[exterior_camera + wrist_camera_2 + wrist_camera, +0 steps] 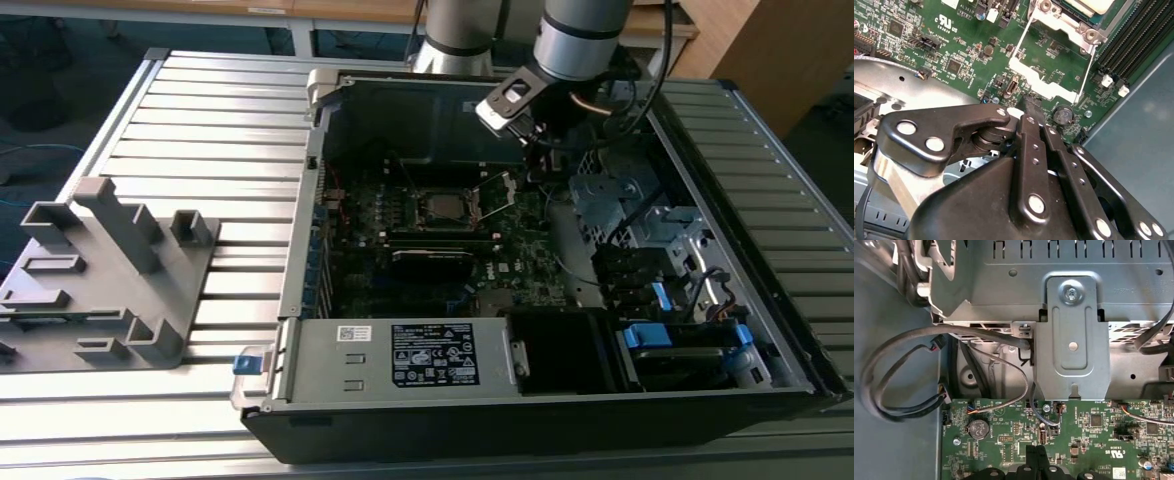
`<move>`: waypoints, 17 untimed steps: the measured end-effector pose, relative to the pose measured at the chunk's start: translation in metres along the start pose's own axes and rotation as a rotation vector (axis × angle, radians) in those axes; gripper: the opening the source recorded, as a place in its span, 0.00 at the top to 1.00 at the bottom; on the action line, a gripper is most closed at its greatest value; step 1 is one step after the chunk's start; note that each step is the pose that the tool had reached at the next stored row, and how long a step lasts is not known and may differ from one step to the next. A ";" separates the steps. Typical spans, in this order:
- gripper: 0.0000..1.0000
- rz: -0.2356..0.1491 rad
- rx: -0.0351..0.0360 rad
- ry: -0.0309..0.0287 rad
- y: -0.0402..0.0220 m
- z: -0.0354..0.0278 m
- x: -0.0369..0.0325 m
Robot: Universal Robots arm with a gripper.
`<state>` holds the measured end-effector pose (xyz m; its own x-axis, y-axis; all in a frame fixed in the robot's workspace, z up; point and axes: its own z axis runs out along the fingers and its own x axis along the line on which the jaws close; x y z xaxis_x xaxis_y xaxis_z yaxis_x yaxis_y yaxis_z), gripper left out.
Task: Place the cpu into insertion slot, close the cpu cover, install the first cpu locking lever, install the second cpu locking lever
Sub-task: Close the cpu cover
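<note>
Gripper (538, 150) fingers are pressed together with no gap between them and nothing caught in them, as both wrist views show (1031, 104) (1036, 452). Their joined tip hangs low over the motherboard (954, 30), off the CPU socket (442, 208), on the exterior view's right of it. Whether the tip touches anything I cannot tell.

The cpu (441, 207) lies flat inside the socket, its dull top facing up. The cpu cover (495, 193) is swung open, away from the socket, on the side where the gripper is. In the second wrist view this silver frame (1046, 90) has green board showing through its window. Its outer edge, the one farthest from the socket, lies just beside the fingertip.

A round coin cell battery (1062, 115) sits on the board farther from the socket than the cover, near the tip; the first wrist view shows it too (977, 429). Memory slots (1134, 35) run alongside the socket. Farther from the socket again, a grey metal bracket (1072, 340) stands at the board's edge, with looped cables (904, 355) beside it.

All of this lies within the open computer case (534, 410), which rests on a slatted table (214, 100). A grey fixture block (107, 270) stands on that table, well apart from the socket, outside the case on the exterior view's left.
</note>
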<state>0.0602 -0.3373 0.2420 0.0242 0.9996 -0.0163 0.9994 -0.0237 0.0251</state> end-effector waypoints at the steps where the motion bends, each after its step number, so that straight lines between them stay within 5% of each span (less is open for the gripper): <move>1: 0.89 0.000 0.0000 -0.0002 0.0000 0.0002 0.0000; 17: 0.89 0.000 -0.0001 0.0000 -0.0017 0.0018 -0.0001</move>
<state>0.0586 -0.3373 0.2403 0.0243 0.9996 -0.0164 0.9994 -0.0239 0.0252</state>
